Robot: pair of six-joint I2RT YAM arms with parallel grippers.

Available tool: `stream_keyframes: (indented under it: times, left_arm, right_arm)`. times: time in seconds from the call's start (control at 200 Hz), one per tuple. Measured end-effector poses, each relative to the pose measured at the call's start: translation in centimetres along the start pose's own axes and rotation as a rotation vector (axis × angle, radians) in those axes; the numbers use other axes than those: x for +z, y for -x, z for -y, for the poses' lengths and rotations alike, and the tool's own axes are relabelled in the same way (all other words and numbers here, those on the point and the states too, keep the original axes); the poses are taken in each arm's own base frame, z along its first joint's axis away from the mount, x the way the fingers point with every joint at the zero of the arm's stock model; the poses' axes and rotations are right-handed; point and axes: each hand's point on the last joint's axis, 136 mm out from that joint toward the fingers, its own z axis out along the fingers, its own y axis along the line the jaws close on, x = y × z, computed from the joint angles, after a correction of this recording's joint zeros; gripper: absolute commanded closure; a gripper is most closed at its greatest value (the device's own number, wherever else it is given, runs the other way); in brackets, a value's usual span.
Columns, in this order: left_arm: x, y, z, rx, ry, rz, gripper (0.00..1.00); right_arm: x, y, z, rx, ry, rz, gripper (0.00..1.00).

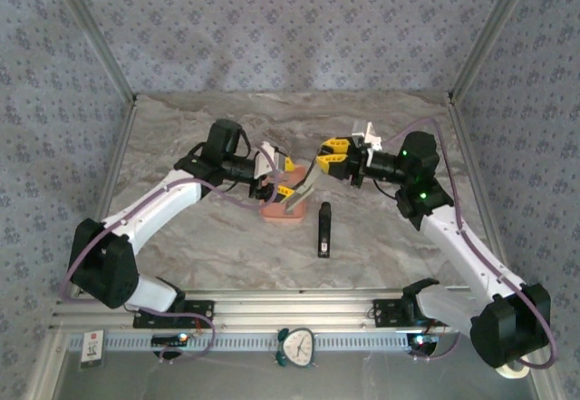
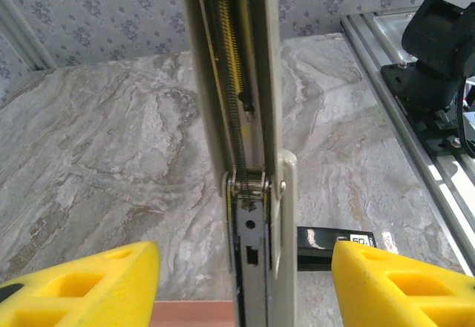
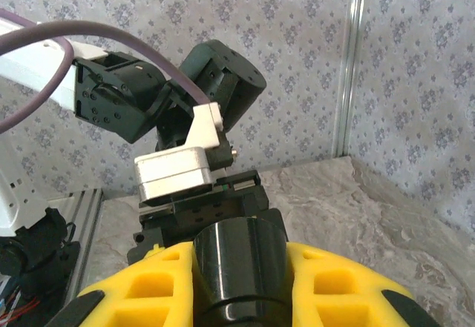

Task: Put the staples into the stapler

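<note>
Spread wide, the left claw [image 2: 245, 260] is seen at the bottom of its wrist view, straddling the stapler [image 2: 252, 119] without touching it. It is judged to be lined up with the opened magazine so that staples can be fed in. The spring-lined channel is held tipped upward by the right claw [image 3: 239, 286], which is clamped narrowly on a black rounded end, judged to be the stapler's own. Whether staples lie in the channel cannot be told. A salmon tray [image 1: 279, 211] sits beneath, at the centre of the overhead frame. A black oblong item [image 1: 323, 229] lies just right of it on the counter [image 1: 227, 255], near enough to be knocked.
</note>
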Motion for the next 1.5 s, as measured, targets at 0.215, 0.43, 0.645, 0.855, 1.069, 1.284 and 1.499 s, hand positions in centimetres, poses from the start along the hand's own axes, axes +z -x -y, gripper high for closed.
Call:
stream_keyframes:
  times: [0.215, 0.43, 0.645, 0.855, 1.069, 1.284, 1.499]
  left_arm:
    - [0.9, 0.1, 0.5, -0.002, -0.035, 0.005, 0.38]
    - [1.6, -0.3, 0.5, -0.017, -0.057, 0.002, 0.51]
    - [1.7, 0.5, 0.5, -0.007, -0.074, 0.023, 0.56]
    - [1.8, 1.0, 0.3, -0.001, -0.084, 0.036, 0.58]
    - [2.1, 0.9, 0.1, -0.006, -0.088, 0.034, 0.65]
    - [2.1, 0.8, 0.1, -0.021, -0.094, 0.025, 0.91]
    - [1.9, 0.5, -0.9, -0.09, -0.041, -0.004, 1.0]
  right_arm:
    - [0.3, 0.2, -0.1, -0.005, 0.01, 0.004, 1.0]
    - [0.6, 0.1, -0.2, -0.003, 0.025, 0.003, 1.0]
    - [0.9, 0.1, -0.3, -0.001, 0.033, 0.001, 1.0]
    - [0.9, 0.2, -0.4, -0.005, 0.042, 0.004, 1.0]
    - [1.0, 0.5, -0.6, -0.014, 0.049, 0.011, 1.0]
    - [1.1, 0.7, -0.7, -0.024, 0.059, 0.018, 1.0]
    - [1.0, 0.5, 0.3, -0.008, -0.011, 0.01, 0.49]
